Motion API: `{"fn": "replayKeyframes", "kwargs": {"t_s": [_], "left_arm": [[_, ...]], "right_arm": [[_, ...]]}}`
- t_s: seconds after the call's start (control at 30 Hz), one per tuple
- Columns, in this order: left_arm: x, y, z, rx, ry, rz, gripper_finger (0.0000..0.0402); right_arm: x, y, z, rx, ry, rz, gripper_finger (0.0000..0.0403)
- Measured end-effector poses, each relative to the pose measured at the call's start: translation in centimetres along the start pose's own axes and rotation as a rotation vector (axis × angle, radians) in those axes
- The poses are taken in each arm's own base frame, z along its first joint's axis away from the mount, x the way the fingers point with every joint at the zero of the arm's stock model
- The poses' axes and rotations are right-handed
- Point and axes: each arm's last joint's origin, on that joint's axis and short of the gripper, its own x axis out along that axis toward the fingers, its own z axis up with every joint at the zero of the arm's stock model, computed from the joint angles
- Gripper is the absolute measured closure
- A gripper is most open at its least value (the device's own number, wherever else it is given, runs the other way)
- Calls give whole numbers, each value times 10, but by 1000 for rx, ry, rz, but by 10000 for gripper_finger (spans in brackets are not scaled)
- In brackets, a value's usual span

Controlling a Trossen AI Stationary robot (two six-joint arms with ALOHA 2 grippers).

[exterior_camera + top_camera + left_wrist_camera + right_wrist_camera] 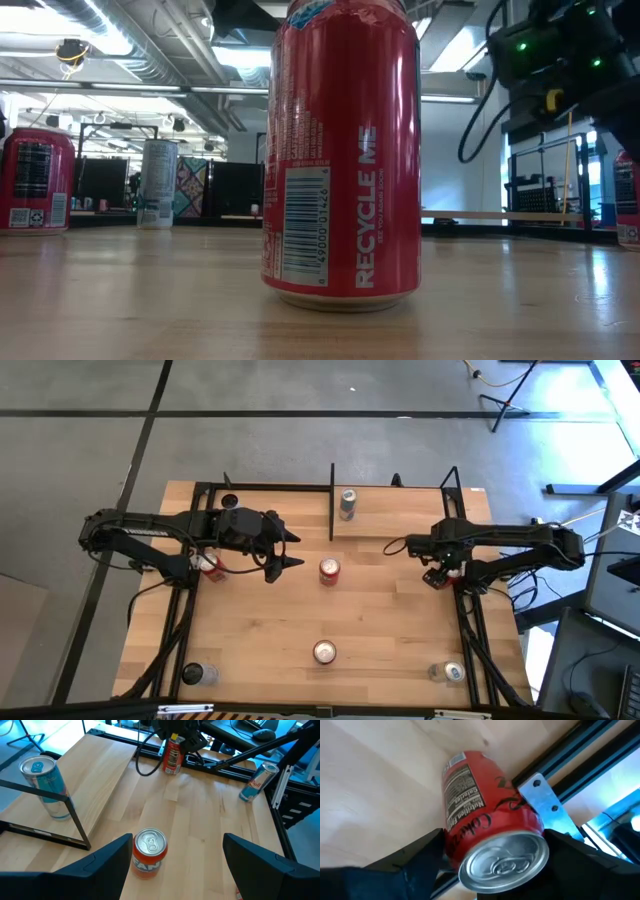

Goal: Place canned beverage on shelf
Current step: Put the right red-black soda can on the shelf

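Can (490, 840) sits between right gripper (487, 857) fingers at table's right edge, against black frame rail, upright, fingers closed round it. Shelf (405, 515) lies just behind and left of it. Left gripper (172, 855) part open, aimed at orange can (149, 851), farther off

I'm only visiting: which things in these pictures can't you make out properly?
- Low view: the near red can blocks the table behind it, and the picture's edge cuts off its top.
- High view: the right arm covers most of the half-hidden red can.
- High view: the silver can on the shelf is too small for its label to be read.
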Motion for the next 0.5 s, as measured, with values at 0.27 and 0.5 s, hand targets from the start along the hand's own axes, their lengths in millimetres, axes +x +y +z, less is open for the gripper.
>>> {"fn": "replayKeyframes", "kwargs": {"t_s": [0.27, 0.5], "left_arm": [[0, 0, 0, 0, 1, 0, 103], [0, 0, 0, -27, 0, 0, 103]], "right_arm": [[1, 4, 2, 16, 78, 67, 155], [-23, 14, 10, 147, 12, 253, 156]]}}
